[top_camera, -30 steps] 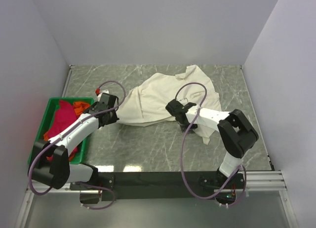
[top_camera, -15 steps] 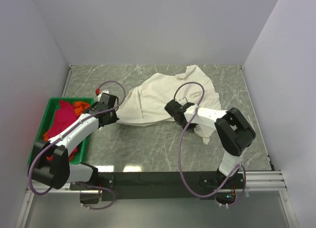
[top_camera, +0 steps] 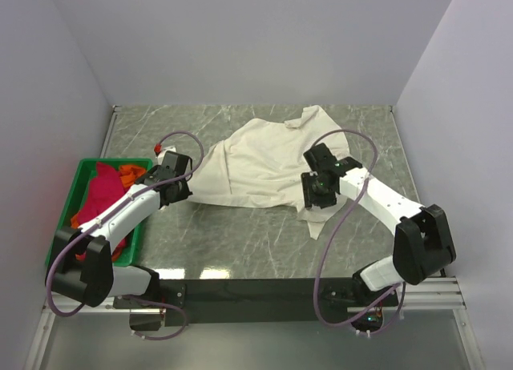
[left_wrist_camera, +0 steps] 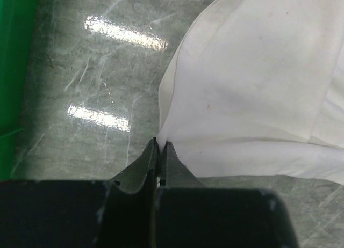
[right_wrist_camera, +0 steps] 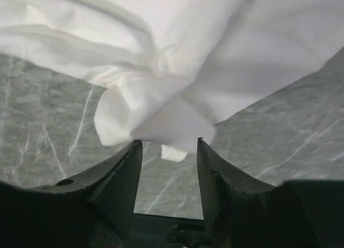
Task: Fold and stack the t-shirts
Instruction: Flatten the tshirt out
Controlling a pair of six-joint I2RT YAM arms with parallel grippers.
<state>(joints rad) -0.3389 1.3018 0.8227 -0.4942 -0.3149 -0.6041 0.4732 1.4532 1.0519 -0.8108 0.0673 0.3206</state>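
A large cream t-shirt (top_camera: 268,158) lies crumpled across the middle of the table. My left gripper (top_camera: 187,191) is shut on its left corner; in the left wrist view the jaws (left_wrist_camera: 160,144) pinch the cloth's edge, and the t-shirt (left_wrist_camera: 252,81) spreads away to the right. My right gripper (top_camera: 314,203) hovers over the shirt's near right corner. In the right wrist view it (right_wrist_camera: 165,144) stands open, and a bunched flap of the t-shirt (right_wrist_camera: 161,119) hangs just at its fingertips. Crimson-pink (top_camera: 100,195) and orange (top_camera: 128,175) t-shirts lie in the crate.
A green plastic crate (top_camera: 74,190) stands at the table's left edge, beside my left arm; its wall (left_wrist_camera: 13,60) shows in the left wrist view. White walls enclose the marbled table (top_camera: 240,234) on three sides.
My right gripper has risen a little and turned, staying over the shirt's near right part. The shirt's near right flap has shifted. The left gripper has not moved.
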